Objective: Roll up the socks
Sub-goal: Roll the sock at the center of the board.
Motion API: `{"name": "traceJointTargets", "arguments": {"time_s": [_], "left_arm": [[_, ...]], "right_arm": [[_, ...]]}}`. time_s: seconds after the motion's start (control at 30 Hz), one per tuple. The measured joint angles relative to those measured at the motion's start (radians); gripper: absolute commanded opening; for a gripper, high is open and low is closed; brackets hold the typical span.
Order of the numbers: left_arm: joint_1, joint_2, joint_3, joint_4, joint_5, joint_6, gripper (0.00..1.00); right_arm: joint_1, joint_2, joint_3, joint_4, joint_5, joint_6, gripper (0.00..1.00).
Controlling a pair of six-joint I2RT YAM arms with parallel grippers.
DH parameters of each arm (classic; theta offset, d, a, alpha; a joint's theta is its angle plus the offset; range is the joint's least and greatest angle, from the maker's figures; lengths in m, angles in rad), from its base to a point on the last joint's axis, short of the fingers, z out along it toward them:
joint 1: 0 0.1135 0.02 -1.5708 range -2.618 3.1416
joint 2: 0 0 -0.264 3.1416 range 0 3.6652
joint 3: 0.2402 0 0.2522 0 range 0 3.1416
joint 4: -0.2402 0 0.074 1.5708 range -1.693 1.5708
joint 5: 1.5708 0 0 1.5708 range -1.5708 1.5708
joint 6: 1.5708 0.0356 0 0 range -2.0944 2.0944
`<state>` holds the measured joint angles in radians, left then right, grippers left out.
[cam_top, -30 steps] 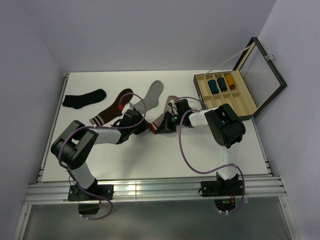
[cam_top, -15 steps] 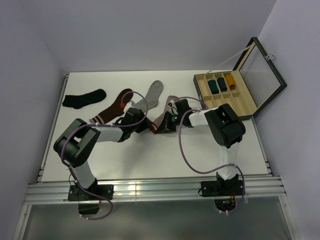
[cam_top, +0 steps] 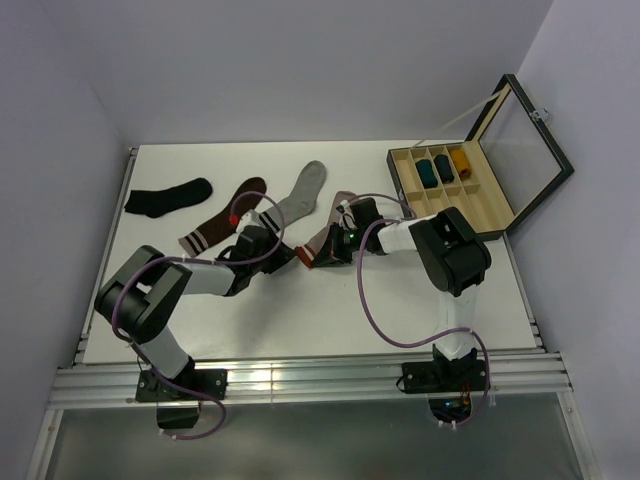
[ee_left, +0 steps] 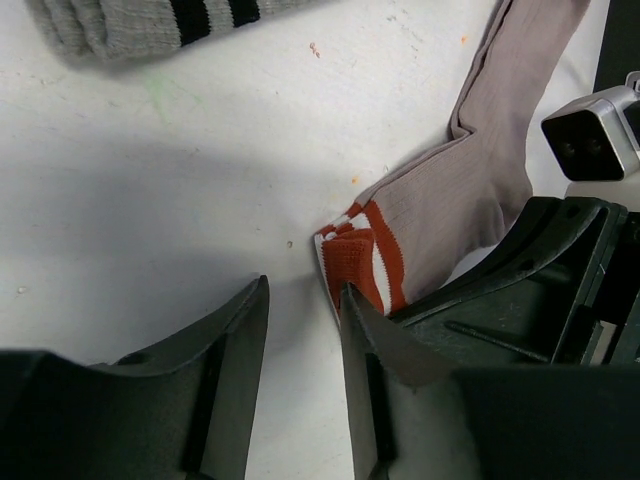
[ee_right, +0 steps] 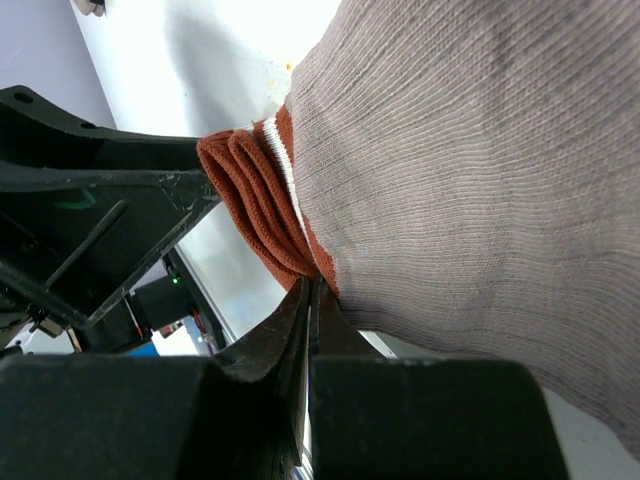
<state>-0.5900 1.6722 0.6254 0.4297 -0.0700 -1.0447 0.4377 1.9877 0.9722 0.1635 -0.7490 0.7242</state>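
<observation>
The pink sock (ee_left: 470, 180) lies flat on the table (ee_left: 150, 200). Its red-and-white cuff (ee_left: 362, 255) is folded over on itself, right at the tips of both grippers. The right gripper (ee_right: 310, 292) is clamped tight, with the sock's edge next to the cuff pinched at its tips. The left gripper (ee_left: 300, 300) is partway open with nothing between its fingers, and one finger (ee_left: 365, 320) sits against the cuff. The grey sock (ee_left: 130, 25) lies beyond the left gripper, close to it. The right wrist view shows the cuff's stacked layers up close; overhead they're too small to make out. Only the overhead view shows a brown sock (cam_top: 225, 215) and a black sock (cam_top: 168, 196) out past the left gripper, plus an open wooden box (cam_top: 470, 190) beyond the right one.
</observation>
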Motion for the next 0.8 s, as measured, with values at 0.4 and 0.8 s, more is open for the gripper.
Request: {"name": "traceJointTargets", "arguments": {"time_s": [0.4, 0.8], "left_arm": [[0.019, 0.034, -0.012, 0.082, 0.047, 0.001, 0.39], [0.02, 0.072, 0.021, 0.095, 0.056, 0.0, 0.36]], "right_arm": [[0.0, 0.0, 0.0, 0.0, 0.0, 0.0, 0.0], [0.0, 0.0, 0.0, 0.0, 0.0, 0.0, 0.0]]}}
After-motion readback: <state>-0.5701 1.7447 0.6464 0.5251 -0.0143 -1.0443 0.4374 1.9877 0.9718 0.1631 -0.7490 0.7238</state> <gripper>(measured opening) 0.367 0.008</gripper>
